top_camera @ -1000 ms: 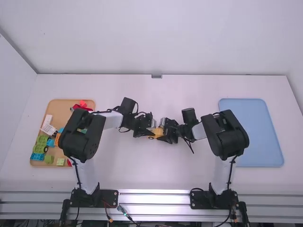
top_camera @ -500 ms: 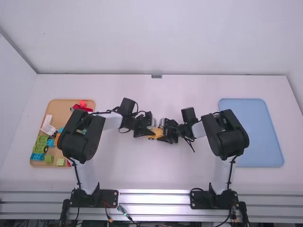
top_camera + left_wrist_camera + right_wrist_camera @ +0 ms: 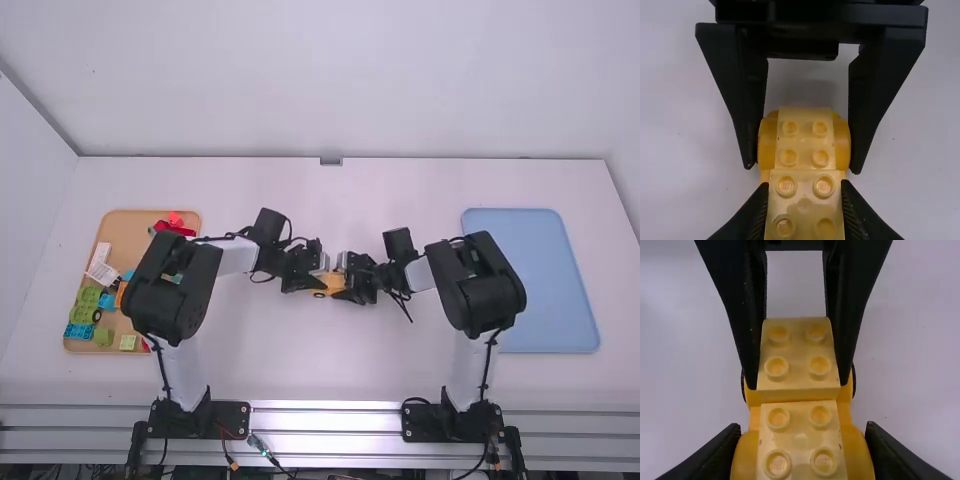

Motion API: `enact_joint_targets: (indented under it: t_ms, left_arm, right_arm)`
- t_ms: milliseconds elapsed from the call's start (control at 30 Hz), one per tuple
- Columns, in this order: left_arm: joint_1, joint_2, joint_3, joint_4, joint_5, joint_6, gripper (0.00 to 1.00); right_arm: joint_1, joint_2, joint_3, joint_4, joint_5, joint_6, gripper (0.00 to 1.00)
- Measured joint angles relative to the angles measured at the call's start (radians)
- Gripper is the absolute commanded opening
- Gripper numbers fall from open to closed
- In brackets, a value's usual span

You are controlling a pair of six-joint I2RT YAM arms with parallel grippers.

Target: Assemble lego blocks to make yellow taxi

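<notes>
At the middle of the tabletop (image 3: pixel 250 350), almost no change over the last second: left end effector (image 3: pixel 804 184) still clamped on a pale yellow four-stud block (image 3: pixel 804 204), right end effector (image 3: pixel 802 426) still gripping a rounded yellow piece (image 3: pixel 858 455) from the other side. From above, at most a slight shift of the yellow build (image 3: pixel 328 284). For the task, probably a pause for lining up or pressing, with no release so far.

Between the two end effectors, nearly face to face: the yellow build, upright, with a dark wheel (image 3: pixel 319 294) at its base. Between the left fingers, the four-stud block; just beside it, a second pale studded block (image 3: pixel 801 441) on top of the rounded piece. Hard to tell from such close views whether fully seated or only resting on the studs below.

Next, likely a careful letting go by the left, with steady support from the right. Possible trouble: a crooked fit, or a lift of the block with the opening fingers.

Farther out, past the left arm, a tan tray (image 3: pixel 130 225) with loose coloured blocks (image 3: pixel 88 304); past the right arm, a blue tray (image 3: pixel 540 280).
</notes>
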State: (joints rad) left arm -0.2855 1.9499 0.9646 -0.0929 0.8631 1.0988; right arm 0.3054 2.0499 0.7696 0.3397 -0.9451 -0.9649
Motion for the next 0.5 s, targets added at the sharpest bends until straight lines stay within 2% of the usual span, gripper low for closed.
enact_joint_targets:
  t_ms: [200, 300, 367, 400, 500]
  left_arm:
    - [0.000, 0.000, -0.001, -0.011, 0.004, 0.000, 0.03]
    - [-0.001, 0.000, -0.001, -0.013, 0.004, 0.001, 0.09]
    - [-0.002, 0.000, -0.001, -0.014, 0.004, 0.000, 0.26]
    - [-0.002, 0.000, -0.001, -0.014, 0.005, 0.003, 0.39]
    - [-0.002, 0.000, -0.001, -0.014, 0.005, 0.004, 0.43]
  right_arm:
    - [0.000, 0.000, 0.000, -0.001, -0.006, -0.010, 0.52]
    - [0.000, 0.000, 0.000, -0.002, -0.007, -0.011, 0.52]
    - [0.000, 0.000, 0.000, -0.004, -0.008, -0.011, 0.52]
    - [0.000, 0.000, 0.000, -0.003, -0.008, -0.011, 0.52]
    - [0.000, 0.000, 0.000, -0.003, -0.008, -0.011, 0.52]
